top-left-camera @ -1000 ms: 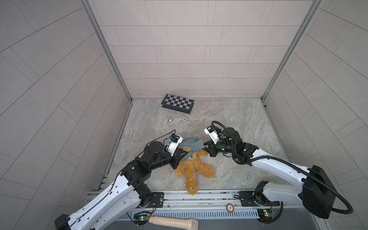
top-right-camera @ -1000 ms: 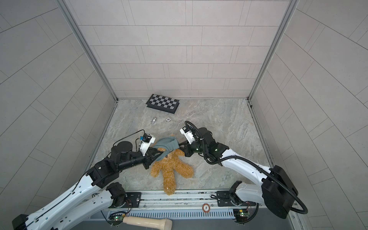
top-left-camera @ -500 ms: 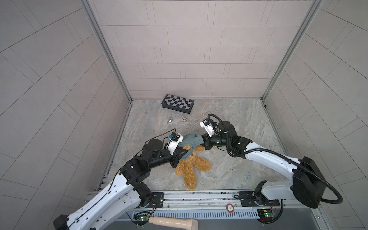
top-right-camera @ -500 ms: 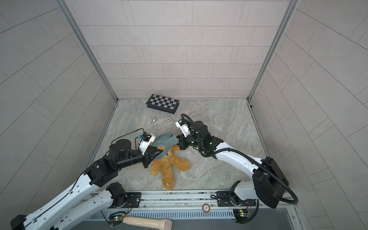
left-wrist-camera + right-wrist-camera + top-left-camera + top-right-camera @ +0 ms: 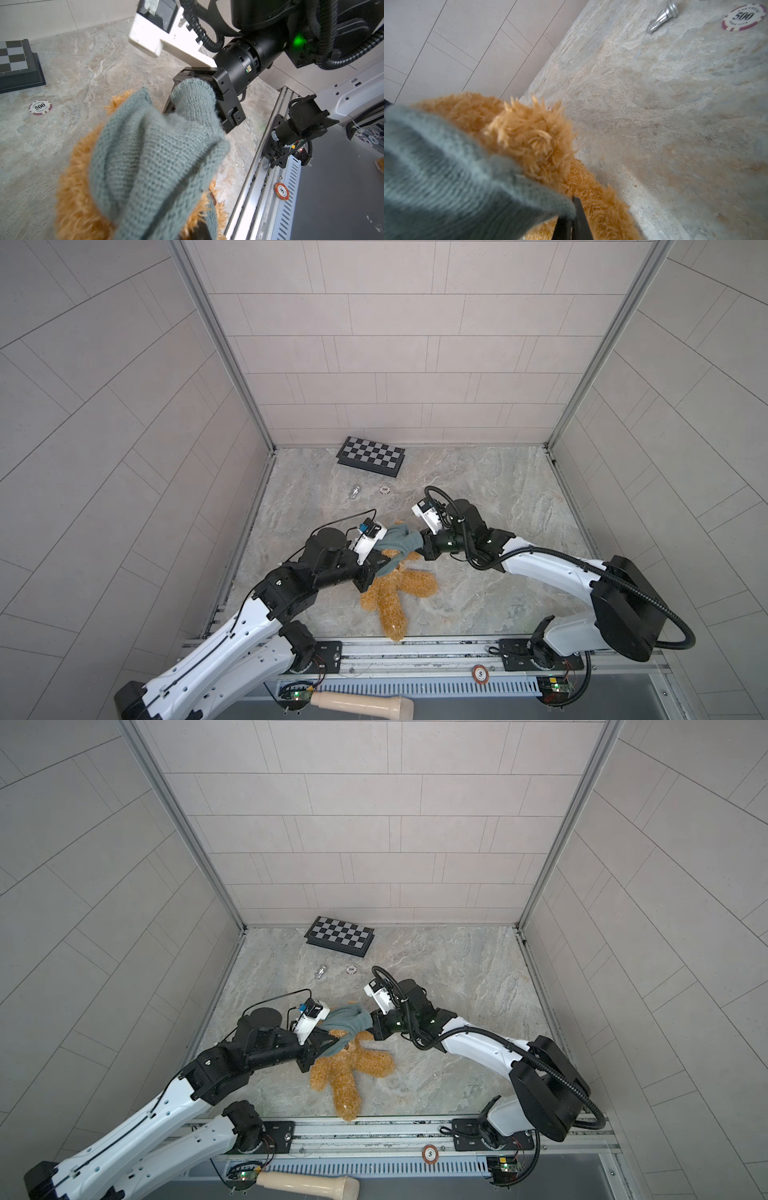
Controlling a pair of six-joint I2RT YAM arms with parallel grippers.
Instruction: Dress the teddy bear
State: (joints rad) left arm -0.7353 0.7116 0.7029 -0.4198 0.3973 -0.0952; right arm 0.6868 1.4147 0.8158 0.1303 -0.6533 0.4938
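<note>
Stretched low, converging — left claw (image 5: 374, 566), right claw (image 5: 422, 549) pinch knit (image 5: 397, 541) on bear (image 5: 399, 593).

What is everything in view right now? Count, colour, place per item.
table: 1, marbled grey-beige, floor of the tiled cell
teddy bear: 1, golden-brown, front middle of the table
knit garment: 1, grey-green, over the bear's upper part, between both grippers
chessboard: 1, black and grey, back of the table
small metal piece: 1, silver, lying in front of the chessboard
500 poker chip: 1, white and maroon, beside the metal piece
5 poker chip: 1, red-orange, on the front rail
cylinder: 1, beige, below the rail
left gripper: 1, black, shut on the knit garment
right gripper: 1, black, shut on the knit garment
</note>
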